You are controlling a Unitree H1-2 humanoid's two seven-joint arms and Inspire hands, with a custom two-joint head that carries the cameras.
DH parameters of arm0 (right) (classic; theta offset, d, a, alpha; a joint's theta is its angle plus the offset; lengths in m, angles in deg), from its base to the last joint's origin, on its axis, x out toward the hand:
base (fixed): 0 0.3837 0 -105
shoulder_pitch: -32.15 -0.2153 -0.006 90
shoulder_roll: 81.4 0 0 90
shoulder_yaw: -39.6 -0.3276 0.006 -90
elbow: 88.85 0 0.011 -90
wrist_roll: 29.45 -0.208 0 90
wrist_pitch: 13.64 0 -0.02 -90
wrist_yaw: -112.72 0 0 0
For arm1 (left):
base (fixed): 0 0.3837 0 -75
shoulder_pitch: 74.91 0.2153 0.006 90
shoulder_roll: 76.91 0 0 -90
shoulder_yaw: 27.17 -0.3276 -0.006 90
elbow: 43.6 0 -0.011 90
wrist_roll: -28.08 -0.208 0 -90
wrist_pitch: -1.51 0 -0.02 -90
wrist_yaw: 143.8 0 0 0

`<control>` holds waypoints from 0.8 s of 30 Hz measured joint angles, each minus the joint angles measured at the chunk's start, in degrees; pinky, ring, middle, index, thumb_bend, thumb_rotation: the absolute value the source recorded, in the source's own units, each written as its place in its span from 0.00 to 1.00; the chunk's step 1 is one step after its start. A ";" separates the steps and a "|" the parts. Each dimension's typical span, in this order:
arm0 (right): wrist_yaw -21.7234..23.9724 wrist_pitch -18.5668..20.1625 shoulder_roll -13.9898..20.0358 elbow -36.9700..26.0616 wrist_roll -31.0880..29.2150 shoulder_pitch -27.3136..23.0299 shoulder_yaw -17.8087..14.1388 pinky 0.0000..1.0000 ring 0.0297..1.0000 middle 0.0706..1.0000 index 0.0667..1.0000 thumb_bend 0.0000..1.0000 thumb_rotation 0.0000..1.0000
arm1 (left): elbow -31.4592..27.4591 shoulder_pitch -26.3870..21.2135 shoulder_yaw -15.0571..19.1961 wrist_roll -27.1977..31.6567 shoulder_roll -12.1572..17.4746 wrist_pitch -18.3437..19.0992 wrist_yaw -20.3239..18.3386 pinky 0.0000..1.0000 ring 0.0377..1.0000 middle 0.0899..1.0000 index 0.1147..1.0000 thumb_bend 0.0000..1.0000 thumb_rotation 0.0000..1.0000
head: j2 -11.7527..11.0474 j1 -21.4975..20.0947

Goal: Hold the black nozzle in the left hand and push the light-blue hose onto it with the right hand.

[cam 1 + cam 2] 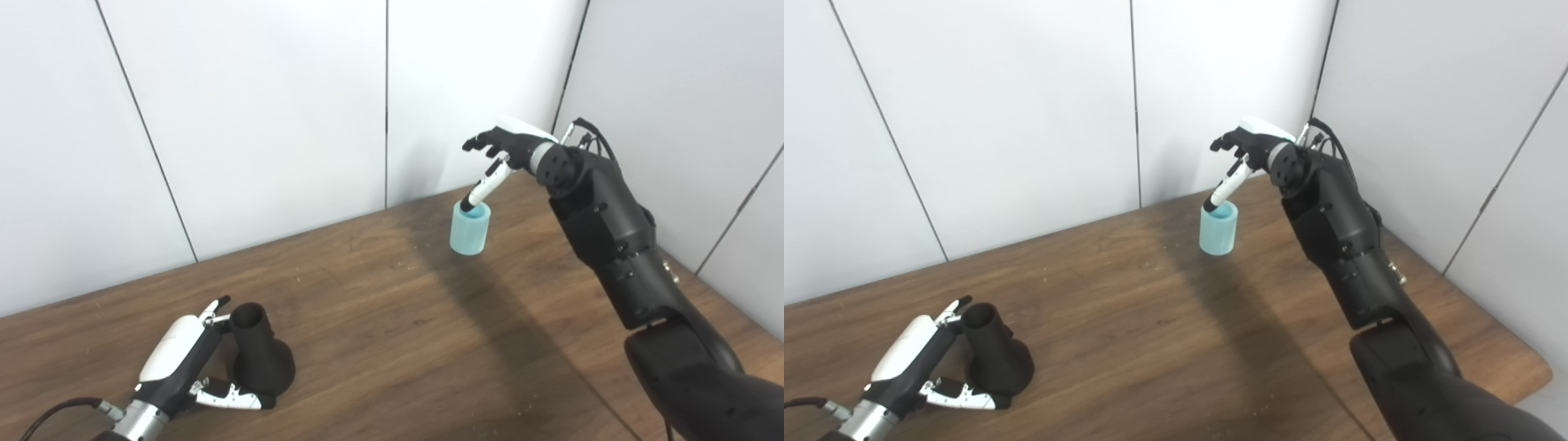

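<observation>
At the near left edge of the wooden table (380, 343), the robot's left hand (184, 361) lay low beside the black nozzle (260, 355), which stood upright on its flared base with its narrow open neck pointing up. The hand's fingers (214, 309) reached the neck from the left and its thumb (233, 398) stretched along the foot of the base at the front; the hand was closed around the nozzle and most likely gripped it.

Farther back, well apart from the nozzle, the light-blue hose (470, 228), a short sleeve, stood upright near the table's rear edge with its open end up. The right hand (505, 150) hovered above it on a raised black arm (612, 245), fingers apart and gripping nothing, while its thumb (487, 187) pointed down with the dark tip at or just inside the hose's mouth.

Behind the table rose white wall panels (275, 110) meeting at a corner to the right.
</observation>
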 measured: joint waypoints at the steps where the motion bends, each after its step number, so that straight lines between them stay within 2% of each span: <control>1: 0.00 0.00 0.01 0.04 0.28 -0.19 -0.01 0.73 0.88 0.88 0.84 0.90 0.20 | 0.00 -0.01 -0.03 0.00 0.00 0.00 0.03 1.00 0.59 0.41 0.43 0.53 0.00 | 0.00 0.00; 12: 0.73 0.00 -0.07 1.33 0.51 -0.21 0.18 0.71 0.84 0.89 0.85 0.92 0.21 | 0.08 -0.09 -0.20 0.00 0.06 0.00 0.12 1.00 0.58 0.41 0.43 0.53 0.00 | 0.35 0.09; 17: 4.27 0.00 -0.06 1.37 0.35 0.38 1.92 0.72 0.82 0.88 0.85 0.94 0.23 | 0.08 -0.07 -0.19 0.01 0.09 0.00 0.12 1.00 0.58 0.41 0.42 0.53 0.00 | 0.62 0.18; 20: 6.54 0.00 0.03 1.28 0.80 0.44 3.66 0.79 0.82 0.87 0.85 0.94 0.22 | 0.05 -0.06 -0.19 0.01 0.15 0.00 0.12 1.00 0.58 0.42 0.42 0.53 0.00 | 0.88 0.18; 24: 7.91 0.00 0.03 1.16 1.31 0.50 4.13 0.82 0.85 0.87 0.85 0.94 0.21 | -0.01 -0.03 -0.20 0.01 0.14 0.00 0.12 1.00 0.58 0.42 0.42 0.53 0.00 | 1.14 0.18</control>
